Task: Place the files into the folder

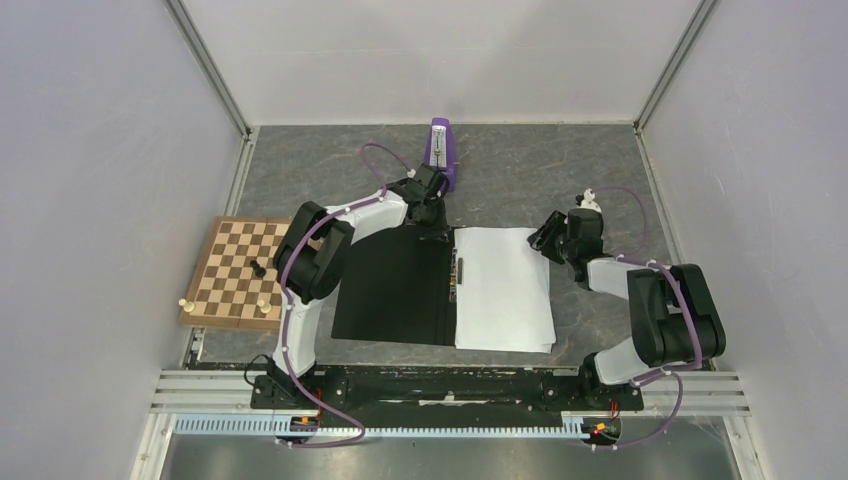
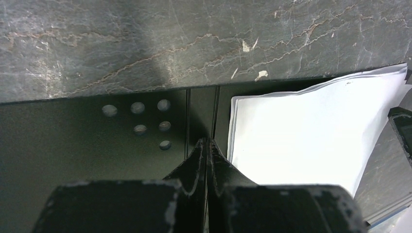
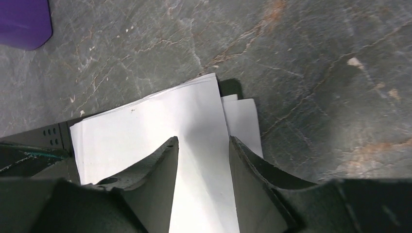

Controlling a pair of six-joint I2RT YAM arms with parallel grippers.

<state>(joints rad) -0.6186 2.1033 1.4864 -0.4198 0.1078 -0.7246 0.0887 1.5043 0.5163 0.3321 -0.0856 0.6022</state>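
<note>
Currently the folder is lying open and flat in the middle of the tabletop, with its black inside facing up. The files, a stack of blank white sheets, are lying on the right half of it, just right of the metal spine clip. Their edges are not lining up exactly. The left pincer is standing at the far end of the spine. The right pincer is hanging at the far right corner of the sheets.

The left wrist view is giving details that the top view is not giving. The fingers of the left pincer are pressing against each other, fully closed with nothing between them, and they are pointing at the spine crease. Six small round holes are showing in the black cover beside the crease. The far corner of the stack is fanning out into several thin layers.

The right wrist view is looking down on the far corner of the files. The jaws of the right pincer are standing apart above the paper, and white paper is showing in the gap between them. As far as I can see, they are not pinching anything. Two lower sheets are sticking out to the side from under the top one.

Only the top view is showing the chessboard at the left with a few chess pieces on it. It is also showing the whole purple metronome, standing upright at the far side.
</note>
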